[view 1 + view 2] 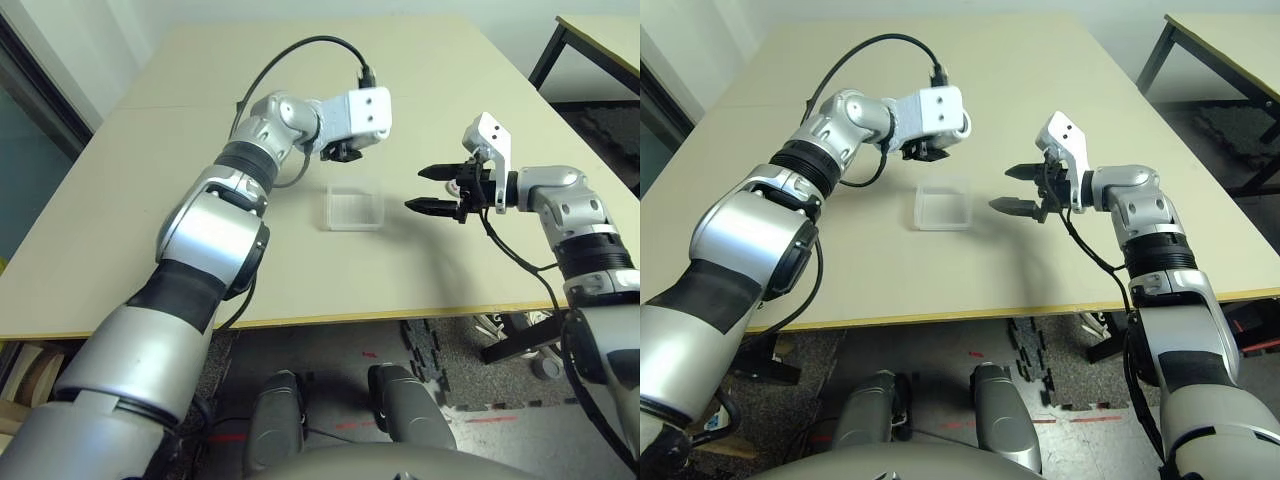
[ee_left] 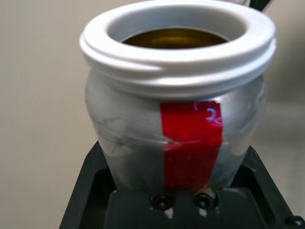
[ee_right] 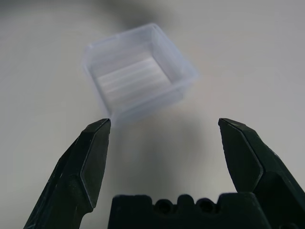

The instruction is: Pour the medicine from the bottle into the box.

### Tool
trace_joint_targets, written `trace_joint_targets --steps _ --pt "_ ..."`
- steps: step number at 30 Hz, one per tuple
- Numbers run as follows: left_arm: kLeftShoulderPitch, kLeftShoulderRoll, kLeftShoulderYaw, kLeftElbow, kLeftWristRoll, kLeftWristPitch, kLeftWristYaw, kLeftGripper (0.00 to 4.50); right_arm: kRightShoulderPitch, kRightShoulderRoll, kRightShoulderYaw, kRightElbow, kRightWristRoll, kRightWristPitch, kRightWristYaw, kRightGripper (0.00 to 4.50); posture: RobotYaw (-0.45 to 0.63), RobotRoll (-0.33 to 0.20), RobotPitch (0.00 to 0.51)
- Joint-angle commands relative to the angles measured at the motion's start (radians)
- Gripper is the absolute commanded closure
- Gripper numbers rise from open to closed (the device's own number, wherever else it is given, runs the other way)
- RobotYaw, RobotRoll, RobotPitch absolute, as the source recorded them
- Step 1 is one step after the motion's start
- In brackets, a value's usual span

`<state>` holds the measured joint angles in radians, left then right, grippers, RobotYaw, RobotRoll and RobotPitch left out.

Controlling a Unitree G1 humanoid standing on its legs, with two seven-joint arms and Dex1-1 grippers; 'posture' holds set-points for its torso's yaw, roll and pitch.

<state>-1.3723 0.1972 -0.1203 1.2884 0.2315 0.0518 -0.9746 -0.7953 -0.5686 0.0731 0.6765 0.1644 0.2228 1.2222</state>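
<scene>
While the right pincer (image 1: 428, 190) waits with its fingers wide apart and nothing between them, right of center in the frame and just beside the box (image 1: 354, 209), that clear box sits on the counter (image 1: 120, 200) at mid-frame and looks empty. Above and beyond it, the left pincer (image 1: 345, 152) is clamped on the bottle (image 2: 178, 109), mouth uncapped. The pour seems about to start; next, the bottle needs tipping over the box.

Silver forearms with black bands, white wrist housings, looping black cables, black two-fingered right pincer (image 1: 432, 190).
</scene>
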Motion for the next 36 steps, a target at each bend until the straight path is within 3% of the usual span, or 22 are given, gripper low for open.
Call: trace_joint_targets --steps 1,6,10,15,17,23,29,36 --pt "0.046 0.034 0.082 -0.064 -0.102 0.165 -0.013 1.78 -0.002 0.006 -0.006 0.018 -0.002 -0.020 -0.002 0.00 -0.22 0.000 0.071" --pt "0.095 0.066 0.136 -0.155 -0.159 0.278 0.075 1.78 -0.018 0.015 -0.002 0.046 -0.007 -0.032 -0.001 0.00 -0.20 0.000 0.071" --pt "0.117 0.084 0.069 -0.196 -0.098 0.199 0.136 1.78 -0.037 0.021 0.000 0.069 -0.011 -0.041 0.001 0.00 -0.19 0.000 0.071" --pt "0.108 0.153 -0.317 -0.213 0.296 -0.266 0.373 1.78 -0.043 0.024 -0.002 0.077 -0.012 -0.045 0.000 0.00 -0.20 0.000 0.074" --pt "0.031 0.167 -0.574 -0.196 0.586 -0.391 0.630 1.78 -0.040 0.025 -0.003 0.078 -0.012 -0.046 -0.001 0.00 -0.20 0.000 0.076" --pt "-0.066 0.051 -0.848 -0.069 0.852 -0.531 0.846 1.78 -0.030 0.029 -0.001 0.049 -0.007 -0.027 -0.003 0.00 -0.21 0.000 0.087" --pt "-0.107 -0.018 -0.951 -0.017 0.952 -0.578 0.932 1.78 -0.013 0.029 -0.016 -0.008 0.009 0.012 -0.015 0.00 -0.23 0.000 0.089" --pt "-0.121 -0.032 -0.919 0.022 0.928 -0.560 0.916 1.78 0.002 0.021 -0.024 -0.048 0.021 0.043 -0.025 0.00 -0.24 0.000 0.088"
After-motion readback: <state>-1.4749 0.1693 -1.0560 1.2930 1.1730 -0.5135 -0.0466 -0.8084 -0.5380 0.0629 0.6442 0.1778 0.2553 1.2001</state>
